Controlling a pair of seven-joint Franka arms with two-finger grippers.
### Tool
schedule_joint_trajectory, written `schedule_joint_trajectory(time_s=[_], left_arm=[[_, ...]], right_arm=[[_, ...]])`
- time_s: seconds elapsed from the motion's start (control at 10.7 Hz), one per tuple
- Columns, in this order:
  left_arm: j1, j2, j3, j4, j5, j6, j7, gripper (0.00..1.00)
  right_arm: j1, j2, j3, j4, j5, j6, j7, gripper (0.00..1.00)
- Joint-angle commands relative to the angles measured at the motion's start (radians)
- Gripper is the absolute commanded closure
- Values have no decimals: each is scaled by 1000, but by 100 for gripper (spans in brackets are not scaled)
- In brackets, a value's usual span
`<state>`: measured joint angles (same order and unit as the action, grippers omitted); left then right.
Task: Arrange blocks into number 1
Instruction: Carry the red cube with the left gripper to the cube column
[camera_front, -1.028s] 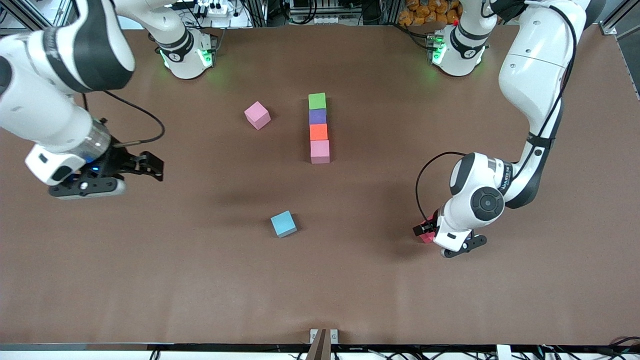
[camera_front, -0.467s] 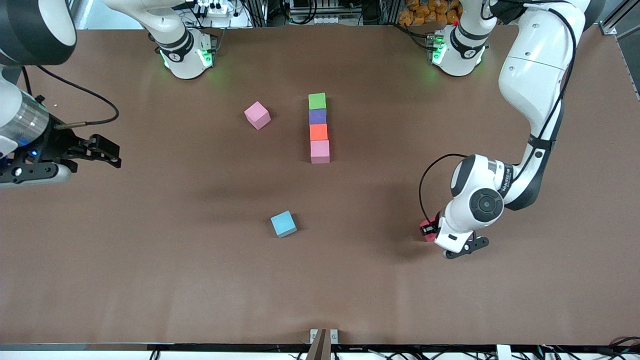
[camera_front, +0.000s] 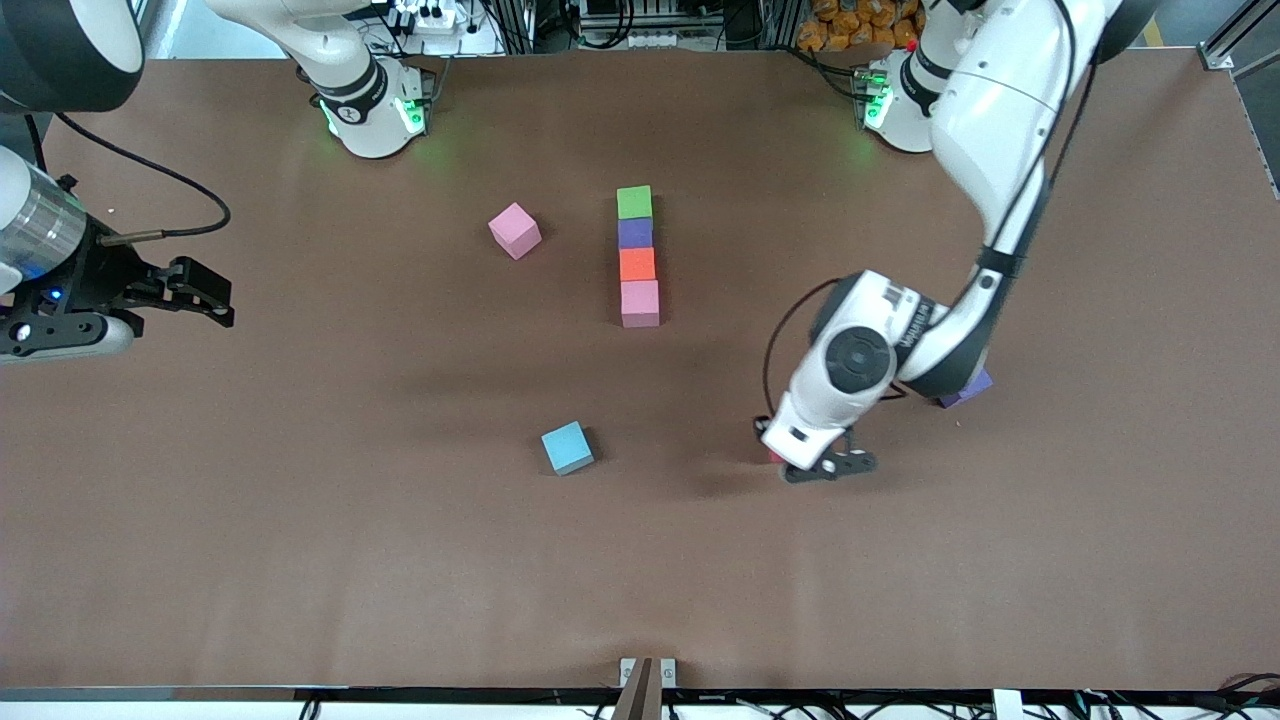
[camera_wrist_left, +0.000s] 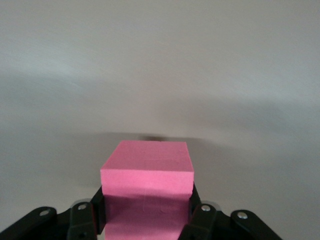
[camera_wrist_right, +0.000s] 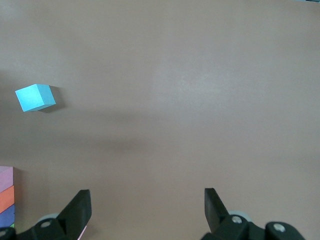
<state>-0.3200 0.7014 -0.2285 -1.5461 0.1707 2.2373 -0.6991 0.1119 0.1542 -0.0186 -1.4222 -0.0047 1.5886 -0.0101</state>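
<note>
The left claw (camera_front: 800, 462) is pressed onto the red block (camera_wrist_left: 146, 172), which is pinched low on two opposite flat faces between the black fingers (camera_wrist_left: 200, 217); its top and front edge stick out clear of the pads. In the left wrist view the block reads a pinkish red, and in the front view only a sliver of it (camera_front: 775, 456) is seen under the wrist, in the lower middle of the frame, over bare worktop (camera_front: 400, 560). It seems to be held just off the surface, though this cannot be told for sure. The block is judged to be light, matte and slightly soft like foam. A modest squeeze across parallel faces should be enough, slipping is unlikely, and too hard a pinch might dent it. The left arm is bent sharply down from its base at the top of the frame, with the wrist pointed down at the worktop. A purple block (camera_front: 968, 385) is half hidden beneath its elbow. In the upper middle a straight column is formed by the green block (camera_front: 634, 201), a second purple block (camera_front: 635, 233), the orange block (camera_front: 637, 264) and a pink block (camera_front: 640, 303), each touching the next. Another pink block (camera_front: 514, 230) lies apart beside the column, and the light blue block (camera_front: 567, 447) lies lower in the frame. The right claw (camera_front: 215, 300) is spread wide and empty over the right arm's end of the worktop, where that arm waits.
</note>
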Motion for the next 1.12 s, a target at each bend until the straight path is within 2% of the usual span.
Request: schedule_joint_trajectory(time_s=[0.0,0.47,1.03], left_arm=[[-42,-22,-31,-23,24,-10,-33,100],[-183,-11,-46,-9,6,-2,-97,100],[-263,32,-48,-12,-25,42,-161,100]], right_arm=[[-43,4,14,19,-2,-16,-10,0],[-37,13,16,19,-3,-4,-4,0],[-46,15,17,19,-3,-3,-7,0]])
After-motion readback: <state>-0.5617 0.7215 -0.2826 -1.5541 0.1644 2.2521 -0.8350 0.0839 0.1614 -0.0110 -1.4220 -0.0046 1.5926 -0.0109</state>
